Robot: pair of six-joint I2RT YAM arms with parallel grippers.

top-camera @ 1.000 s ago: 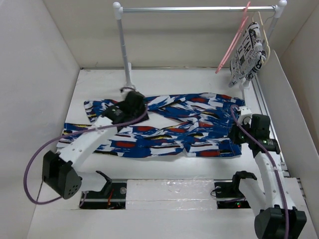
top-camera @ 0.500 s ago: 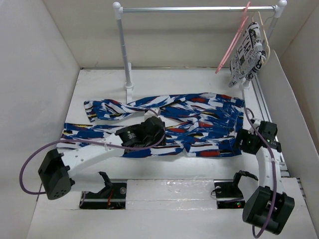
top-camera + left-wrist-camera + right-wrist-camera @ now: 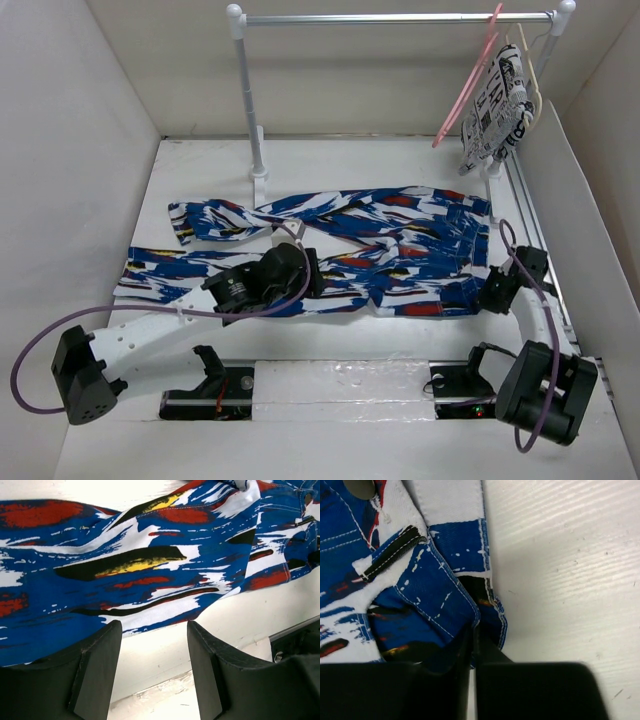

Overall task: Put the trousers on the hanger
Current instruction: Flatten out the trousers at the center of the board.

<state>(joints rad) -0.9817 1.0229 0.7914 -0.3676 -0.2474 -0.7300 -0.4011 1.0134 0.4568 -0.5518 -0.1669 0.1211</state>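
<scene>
The blue splashed trousers (image 3: 380, 250) lie spread flat across the table, waist to the right and legs to the left. My left gripper (image 3: 303, 272) hovers over the near leg's front edge. In the left wrist view it (image 3: 155, 632) is open and empty, with bare table between its fingers and the trousers (image 3: 150, 565) just beyond. My right gripper (image 3: 493, 297) sits at the waist's near right corner. In the right wrist view it (image 3: 473, 632) is shut on the waistband edge of the trousers (image 3: 420, 585). The pink hanger (image 3: 466, 85) hangs on the rail at the back right.
A metal rail (image 3: 390, 18) on white posts spans the back. A cream hanger with a white newsprint garment (image 3: 497, 100) hangs next to the pink one. White walls close in on both sides. A track (image 3: 530, 220) runs along the right edge.
My left arm has swung from the far leg towards the trousers' near edge. My right gripper has moved nearer, down to the waist's near corner.
</scene>
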